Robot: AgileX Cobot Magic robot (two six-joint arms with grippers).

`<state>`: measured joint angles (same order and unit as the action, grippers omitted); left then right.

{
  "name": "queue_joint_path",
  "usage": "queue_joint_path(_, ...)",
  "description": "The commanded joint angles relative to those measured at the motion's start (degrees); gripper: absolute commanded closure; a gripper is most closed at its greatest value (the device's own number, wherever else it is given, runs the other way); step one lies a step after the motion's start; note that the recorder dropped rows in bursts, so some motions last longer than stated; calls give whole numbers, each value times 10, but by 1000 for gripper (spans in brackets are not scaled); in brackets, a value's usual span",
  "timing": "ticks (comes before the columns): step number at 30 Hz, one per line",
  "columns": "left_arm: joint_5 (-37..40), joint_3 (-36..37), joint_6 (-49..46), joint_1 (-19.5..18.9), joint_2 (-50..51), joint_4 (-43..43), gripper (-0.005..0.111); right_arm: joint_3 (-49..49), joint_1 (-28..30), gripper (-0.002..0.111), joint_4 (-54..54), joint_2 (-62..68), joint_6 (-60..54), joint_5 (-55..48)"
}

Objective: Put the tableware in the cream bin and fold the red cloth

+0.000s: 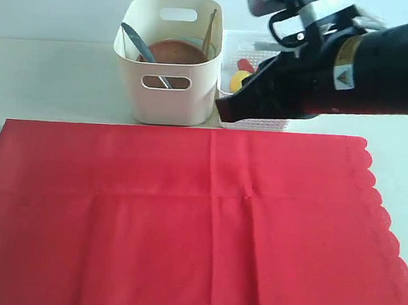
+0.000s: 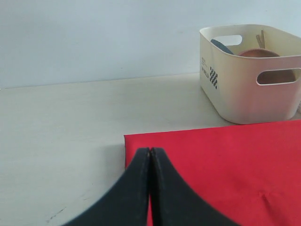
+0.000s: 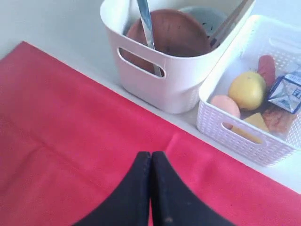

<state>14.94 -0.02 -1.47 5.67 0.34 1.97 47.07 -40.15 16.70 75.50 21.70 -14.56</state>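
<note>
My left gripper (image 2: 150,153) has its jaws pressed together with nothing showing between them, and its tips are held well above the height of the red cloth (image 1: 184,221), not touching the fabric. My right gripper (image 3: 151,155) is pressed together as well and empty, hanging over the cloth's far edge just in front of the white perforated basket (image 3: 235,132).

The cloth lies spread flat over the near part of the tabletop (image 2: 61,141), with its scalloped edge on my right. The cream bin (image 1: 168,93) stands upright toward the tabletop's far edge, just beyond the cloth's far edge, with the basket close against its right side.

Inside the bin the round reddish-brown plate (image 3: 174,35) leans on edge, the silver table knife (image 3: 145,19) stands in front of it, the pale speckled bowl (image 3: 207,19) shows behind, and the wooden chopsticks (image 1: 211,29) lean in the right corner.

The basket holds a lemon (image 3: 247,89), an egg (image 3: 225,104), cheese (image 3: 256,121), a sausage (image 3: 267,69) and a small milk carton (image 3: 287,92)
</note>
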Motion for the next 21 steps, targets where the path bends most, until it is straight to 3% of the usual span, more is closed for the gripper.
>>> queue_joint_path(1,-2,0,3,2,-3,3,104,-63,-1,108,-2,-94,22,36)
queue_joint_path(8,-2,0,3,2,-3,3,104,-195,-1,108,-2,-262,58,95)
queue_joint_path(21,-2,0,3,2,-3,3,104,-376,-1,108,-32,-562,70,88)
